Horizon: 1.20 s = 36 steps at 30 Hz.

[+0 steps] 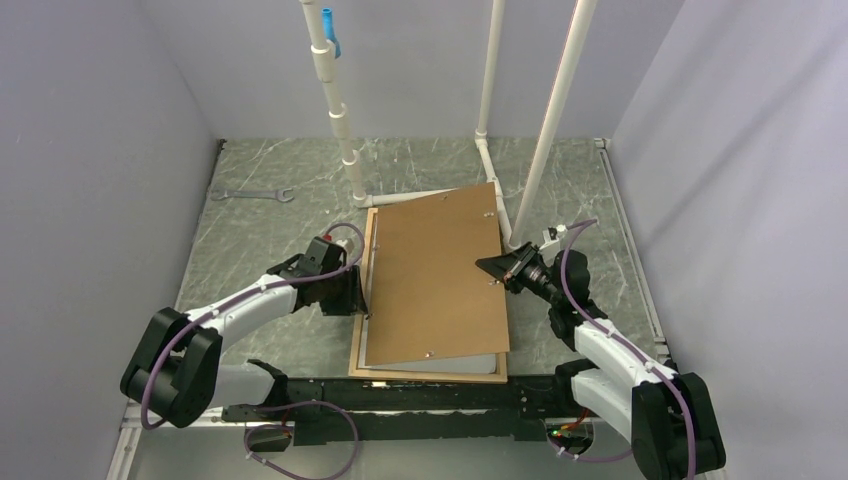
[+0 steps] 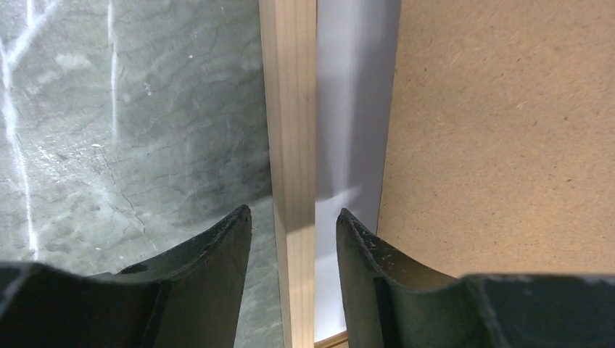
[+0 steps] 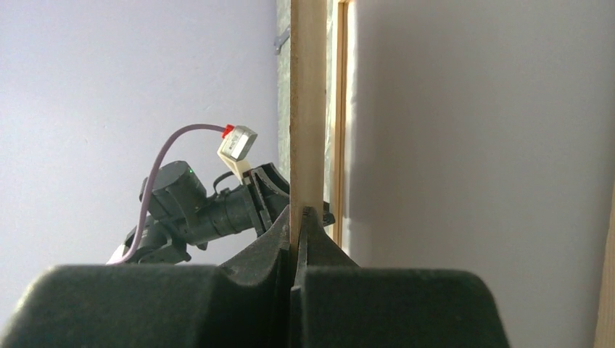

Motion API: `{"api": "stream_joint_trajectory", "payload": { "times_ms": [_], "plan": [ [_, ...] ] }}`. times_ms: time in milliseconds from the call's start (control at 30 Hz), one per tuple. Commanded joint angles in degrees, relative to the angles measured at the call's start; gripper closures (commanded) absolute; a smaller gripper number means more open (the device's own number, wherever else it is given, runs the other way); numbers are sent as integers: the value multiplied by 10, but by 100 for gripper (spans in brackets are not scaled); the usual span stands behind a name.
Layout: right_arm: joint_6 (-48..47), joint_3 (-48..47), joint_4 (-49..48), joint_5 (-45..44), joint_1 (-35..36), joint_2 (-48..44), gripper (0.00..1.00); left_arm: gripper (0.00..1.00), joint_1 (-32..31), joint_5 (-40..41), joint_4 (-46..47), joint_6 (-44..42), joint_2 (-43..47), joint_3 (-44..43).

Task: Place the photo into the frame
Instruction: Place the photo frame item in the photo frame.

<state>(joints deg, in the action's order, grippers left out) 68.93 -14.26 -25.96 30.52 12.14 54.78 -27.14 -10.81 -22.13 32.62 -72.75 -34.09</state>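
The frame point(image 1: 358, 340) of light wooden strips lies flat on the table. The photo lies in it, blank white back up, showing at the near end point(image 1: 430, 360). A brown hardboard backing panel point(image 1: 435, 275) rests askew over it, its far right part raised. My left gripper point(image 1: 357, 295) is open and straddles the frame's left strip point(image 2: 294, 145), one finger outside it and one over the photo's white back point(image 2: 355, 109). My right gripper point(image 1: 490, 267) is shut on the panel's right edge, seen edge-on in the right wrist view point(image 3: 307, 109).
A white pipe structure point(image 1: 345, 130) stands behind the frame, with pipes along the table at the far right. A wrench point(image 1: 252, 194) lies at the far left. Grey walls enclose the table on three sides.
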Motion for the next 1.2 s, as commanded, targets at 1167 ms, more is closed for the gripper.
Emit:
{"api": "stream_joint_trajectory", "payload": {
  "times_ms": [1167],
  "plan": [
    [-38,36,-163,-36,43,103,100,36,86,-145,146,17,16,67]
  ]
}}
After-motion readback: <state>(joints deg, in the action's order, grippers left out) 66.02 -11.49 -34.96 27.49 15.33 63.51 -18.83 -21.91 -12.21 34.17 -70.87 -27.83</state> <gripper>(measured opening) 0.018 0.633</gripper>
